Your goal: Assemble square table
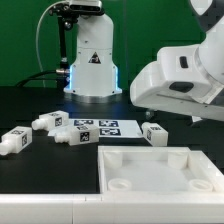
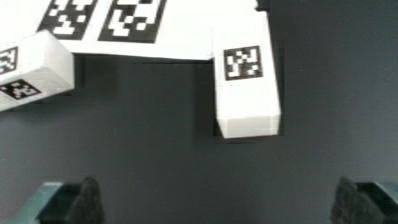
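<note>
Square table panel (image 1: pixel 160 165) lies near marker board (image 1: pixel 95 127); one leg (image 2: pixel 249 95) sits just beside that board. Gripper (image 2: pixel 222 205) spread wide, empty.

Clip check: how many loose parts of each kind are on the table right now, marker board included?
Legs: 4
Square panel: 1
Marker board: 1
Total: 6

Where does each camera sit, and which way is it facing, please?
Exterior view: off the arm, in front of the table, facing the robot base across the square panel; the arm shows at the exterior view's right.
Wrist view: on the wrist, looking down at a leg; the open gripper shows.
Shared: the marker board.
</note>
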`<state>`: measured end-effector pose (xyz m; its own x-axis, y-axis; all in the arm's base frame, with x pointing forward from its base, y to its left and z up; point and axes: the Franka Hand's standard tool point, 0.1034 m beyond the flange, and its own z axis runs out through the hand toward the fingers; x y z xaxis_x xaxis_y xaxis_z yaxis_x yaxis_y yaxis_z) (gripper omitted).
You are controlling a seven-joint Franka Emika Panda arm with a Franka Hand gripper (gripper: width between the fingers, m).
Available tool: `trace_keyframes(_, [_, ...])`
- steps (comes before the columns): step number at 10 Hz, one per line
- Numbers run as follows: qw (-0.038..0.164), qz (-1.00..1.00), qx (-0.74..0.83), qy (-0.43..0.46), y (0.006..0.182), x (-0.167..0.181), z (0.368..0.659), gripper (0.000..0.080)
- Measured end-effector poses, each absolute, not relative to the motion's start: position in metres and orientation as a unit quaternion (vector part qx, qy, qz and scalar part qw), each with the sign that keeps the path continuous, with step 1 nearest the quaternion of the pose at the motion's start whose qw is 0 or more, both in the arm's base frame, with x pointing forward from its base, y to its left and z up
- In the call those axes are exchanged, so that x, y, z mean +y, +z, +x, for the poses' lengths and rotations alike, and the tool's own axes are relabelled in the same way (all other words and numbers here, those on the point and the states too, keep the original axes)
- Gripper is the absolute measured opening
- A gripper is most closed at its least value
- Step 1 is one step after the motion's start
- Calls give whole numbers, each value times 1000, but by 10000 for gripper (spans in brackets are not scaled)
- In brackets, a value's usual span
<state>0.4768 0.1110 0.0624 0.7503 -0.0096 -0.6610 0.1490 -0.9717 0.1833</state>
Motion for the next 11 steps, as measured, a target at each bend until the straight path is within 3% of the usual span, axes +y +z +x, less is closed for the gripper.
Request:
trace_keyframes(1, [103,929,27,-354,60,111,475,649])
trace_keyframes(4, [19,925,-48,-377,49,113,467,649])
trace_keyframes(9, [20,924,-40,-379,48,106,468,649])
trace_keyframes(11, [53,922,52,-381,43,125,464,649])
